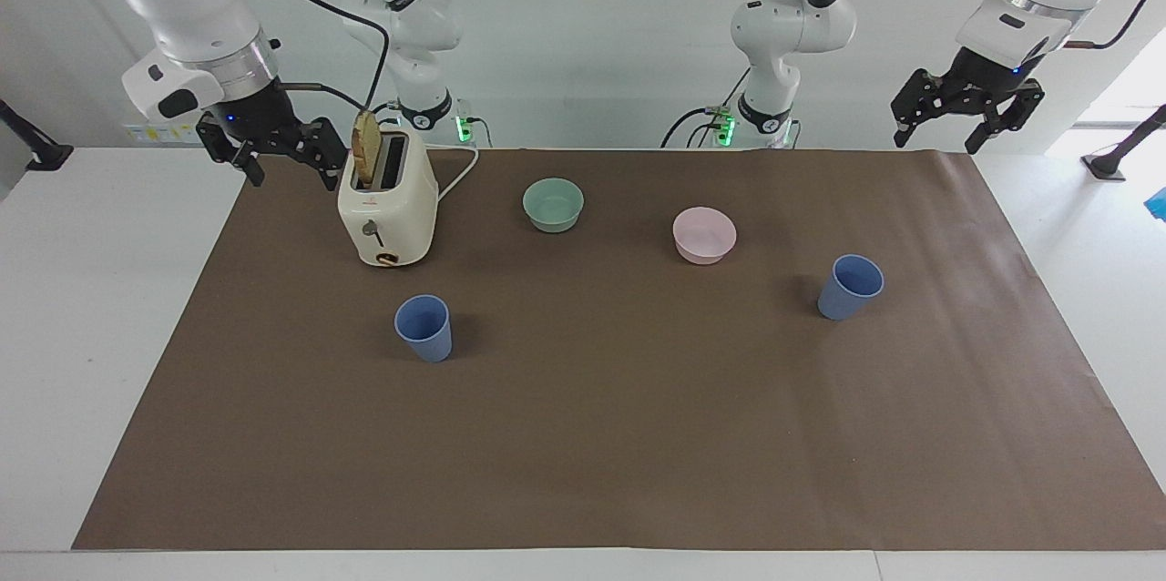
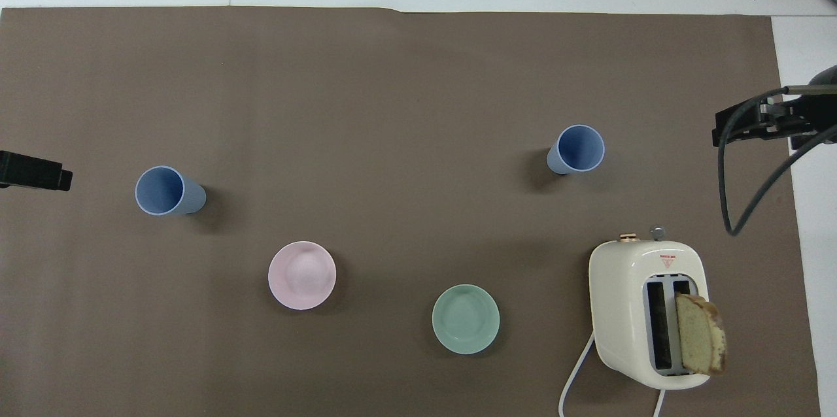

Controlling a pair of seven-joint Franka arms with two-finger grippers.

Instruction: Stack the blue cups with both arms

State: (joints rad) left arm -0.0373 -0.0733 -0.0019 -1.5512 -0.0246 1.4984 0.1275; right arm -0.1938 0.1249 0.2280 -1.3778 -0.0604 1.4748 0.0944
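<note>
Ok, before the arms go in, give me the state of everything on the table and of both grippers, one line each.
Blue cup near toaster: upright, empty, alone.
Blue cup near pink bowl: upright, empty, alone.
Mint-green bowl: upright, empty.
Pink bowl: upright, empty.
Toaster: one bread slice sticking up from a slot.
Right gripper: open, empty, raised beside the toaster.
Left gripper: open, empty, raised over its table end.

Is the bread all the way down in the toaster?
No. The bread slice sticks up out of one slot of the toaster; the other slot looks empty.
</note>
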